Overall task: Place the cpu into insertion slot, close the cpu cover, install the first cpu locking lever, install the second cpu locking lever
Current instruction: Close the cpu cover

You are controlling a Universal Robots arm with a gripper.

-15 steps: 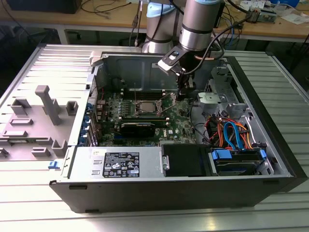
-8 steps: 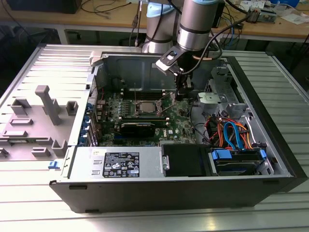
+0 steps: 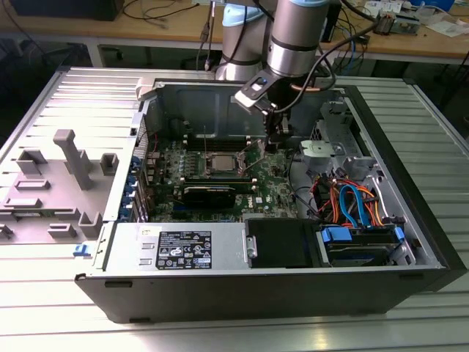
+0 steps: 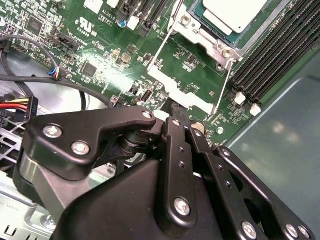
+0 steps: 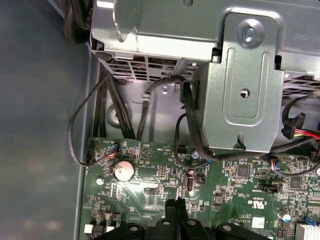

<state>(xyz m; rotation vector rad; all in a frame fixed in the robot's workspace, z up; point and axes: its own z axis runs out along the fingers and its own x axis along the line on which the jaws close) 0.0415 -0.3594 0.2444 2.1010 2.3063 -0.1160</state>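
Note:
The cpu (image 4: 232, 12), a flat chip with a silver-grey top, lies in the insertion slot (image 4: 200, 35) on the green motherboard; the exterior view shows it as a pale square (image 3: 220, 163). The cpu cover (image 4: 180, 92), a thin silvery frame, stands tilted up from the slot's edge, and the board shows through its cut-out. My gripper (image 4: 181, 119) is shut with nothing between its fingers, and its tips sit right at the cover's raised free edge. I cannot tell whether they touch it. In the first wrist view the closed fingertips (image 5: 172, 210) hover over the board.
Long black memory slots (image 4: 270, 55) flank the socket. A metal drive cage (image 5: 245, 85) with black cables (image 5: 180, 125) stands close by. A black graphics card (image 3: 209, 194), the power supply (image 3: 183, 249) and coloured cables (image 3: 352, 202) fill the case. A grey fixture (image 3: 66, 169) lies outside the case.

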